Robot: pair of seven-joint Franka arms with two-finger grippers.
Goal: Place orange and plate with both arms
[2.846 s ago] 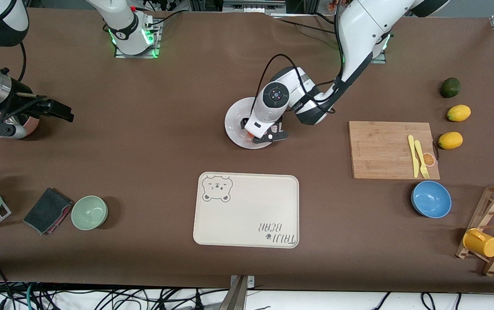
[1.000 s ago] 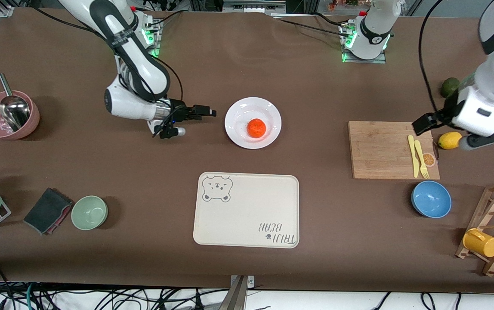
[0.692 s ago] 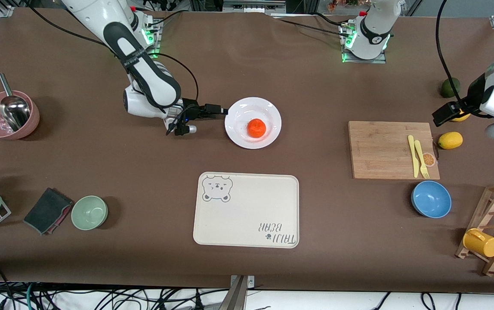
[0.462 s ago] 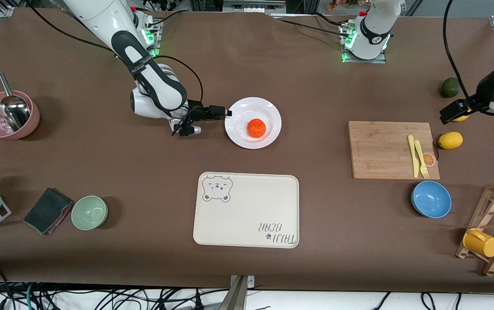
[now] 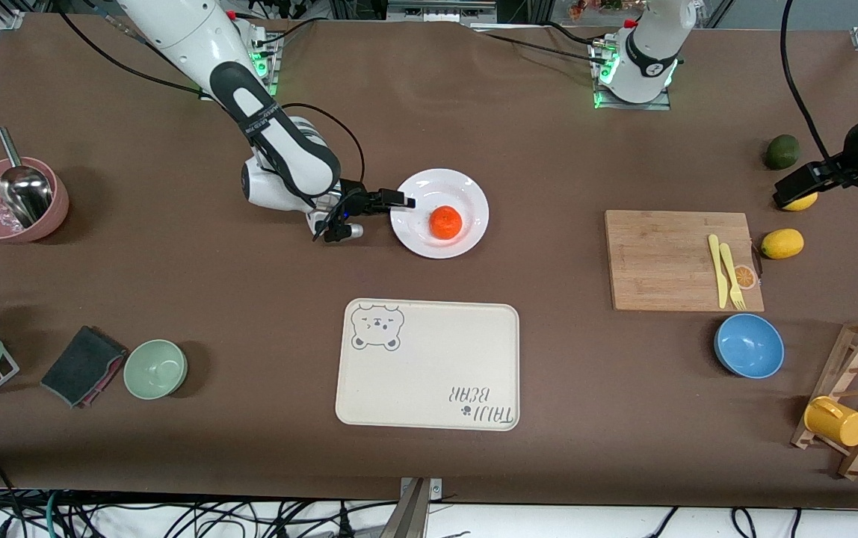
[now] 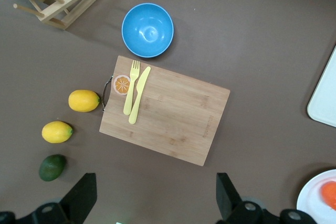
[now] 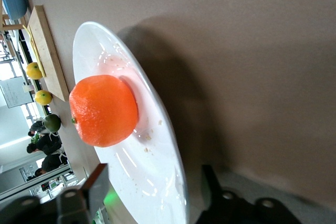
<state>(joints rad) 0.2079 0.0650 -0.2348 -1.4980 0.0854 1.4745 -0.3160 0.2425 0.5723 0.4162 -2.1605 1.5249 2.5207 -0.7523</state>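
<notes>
On glossy round plate [image 5: 466, 196]: dimpled orange [image 5: 445, 222], right fingers [image 5: 402, 200] straddling rim.

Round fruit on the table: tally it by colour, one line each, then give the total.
Orange: 1, the orange on the plate.
Yellow: 2, one lemon beside the cutting board, one lemon partly hidden under the left pincer.
Dark green: 1, the green fruit.
Total: 4.
</notes>
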